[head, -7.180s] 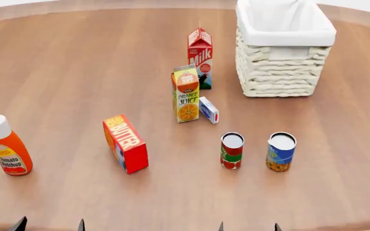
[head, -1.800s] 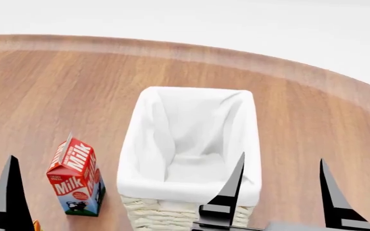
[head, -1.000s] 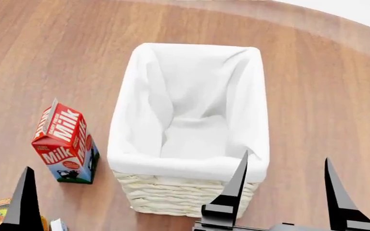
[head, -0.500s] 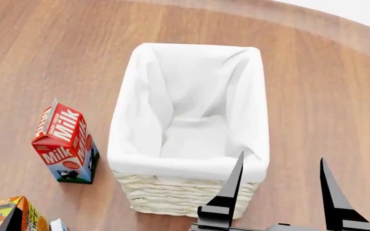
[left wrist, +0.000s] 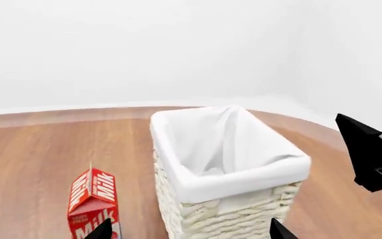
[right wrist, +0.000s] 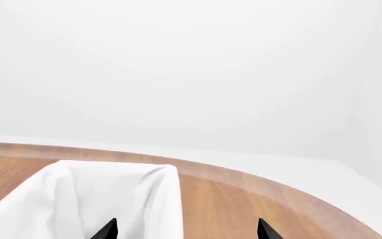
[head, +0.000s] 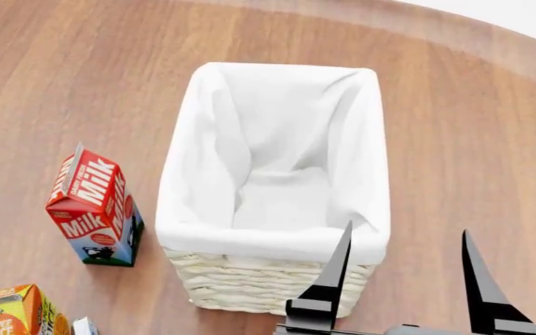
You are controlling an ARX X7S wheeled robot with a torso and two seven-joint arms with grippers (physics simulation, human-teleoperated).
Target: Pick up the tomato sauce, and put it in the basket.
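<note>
The tomato sauce can is out of view in every frame. The cream wicker basket (head: 268,241), lined with white cloth, stands in the middle of the head view and looks empty. It also shows in the left wrist view (left wrist: 244,179) and the right wrist view (right wrist: 164,199). My right gripper (head: 406,237) is open and empty, raised at the basket's near right corner; its jaws also stand wide apart in its own wrist view (right wrist: 185,229). My left gripper (left wrist: 189,231) is open and empty, facing the basket's woven side. It is outside the head view.
A red milk carton (head: 91,209) stands left of the basket, also in the left wrist view (left wrist: 93,206). An orange juice carton (head: 3,317) shows at the lower left corner. The round wooden table's edge (head: 519,42) curves behind the basket.
The head view tilted down onto the basket, then held still. The left finger tip dropped out of the head view, uncovering the orange juice carton. The right gripper sank slightly.
</note>
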